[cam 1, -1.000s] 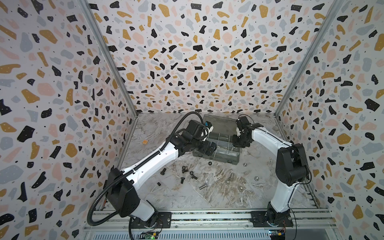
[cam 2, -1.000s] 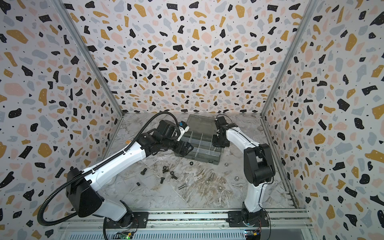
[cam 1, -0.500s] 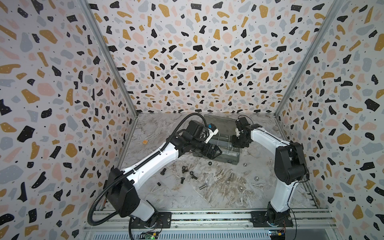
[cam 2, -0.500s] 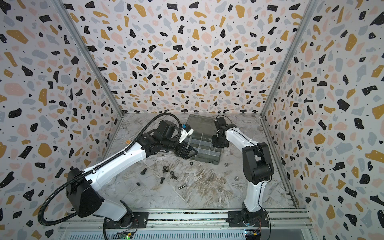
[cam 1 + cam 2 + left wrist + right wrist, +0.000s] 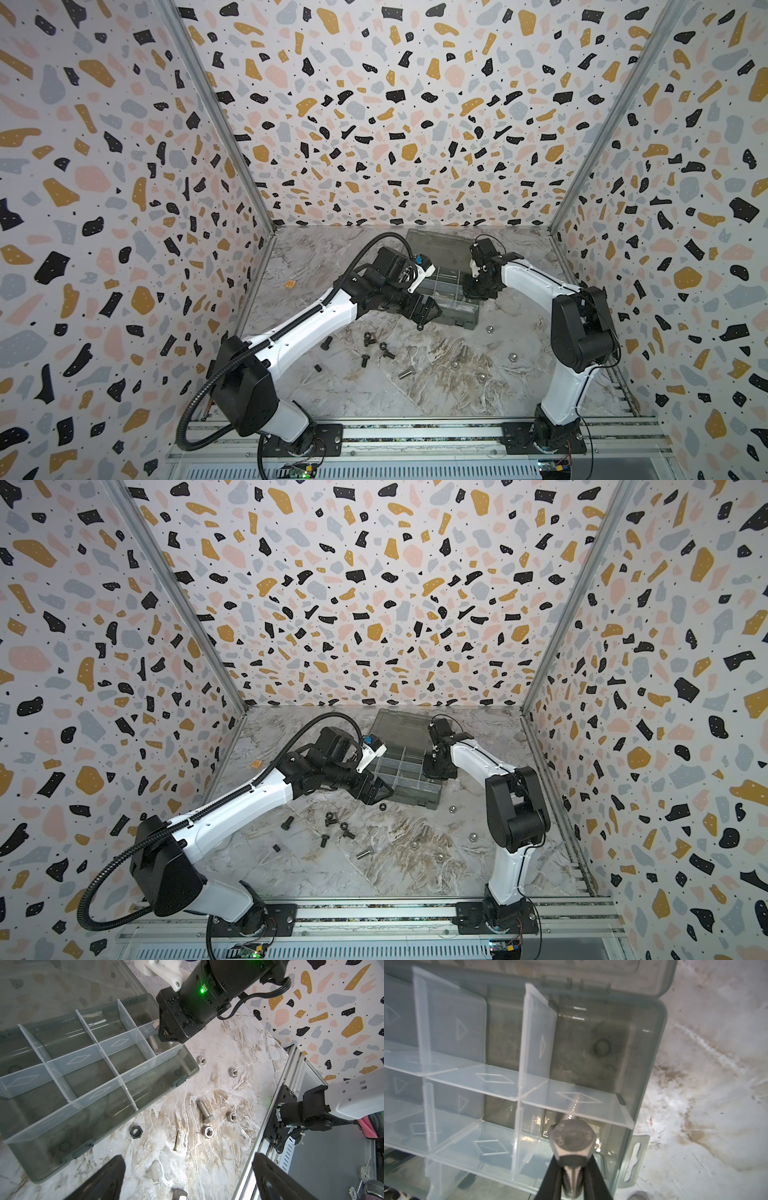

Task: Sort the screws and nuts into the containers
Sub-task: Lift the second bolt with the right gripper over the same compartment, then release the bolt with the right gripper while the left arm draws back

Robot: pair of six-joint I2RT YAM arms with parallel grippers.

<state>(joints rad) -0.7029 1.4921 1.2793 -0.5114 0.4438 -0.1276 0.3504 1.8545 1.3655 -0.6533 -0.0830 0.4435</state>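
Shiny silver hex-head bolt (image 5: 572,1145) is pinched between the fingers of the right gripper (image 5: 572,1167). It sits across the fingers, with the head facing the wrist camera and the shank pointing away from it. Directly below the fingers is the end compartment (image 5: 609,1134), where a second silver bolt (image 5: 154,1044) lies flat. So the target is right under the claw, no sideways offset that I can see. My guess: the fingers only need to part and it drops in.

In both top views the smoky-grey translucent plastic organiser box (image 5: 455,318) sits just right of frame centre, with the right gripper at its right end.

Left gripper (image 5: 378,792) has its jaws spread wide and holds nothing. It hangs at the box's lower-left corner, just beside a black hex nut (image 5: 382,807). That arm is nearer the black screws (image 5: 365,359) below centre. Silver nuts (image 5: 513,356) lie lower right of the box, nearer the right arm.
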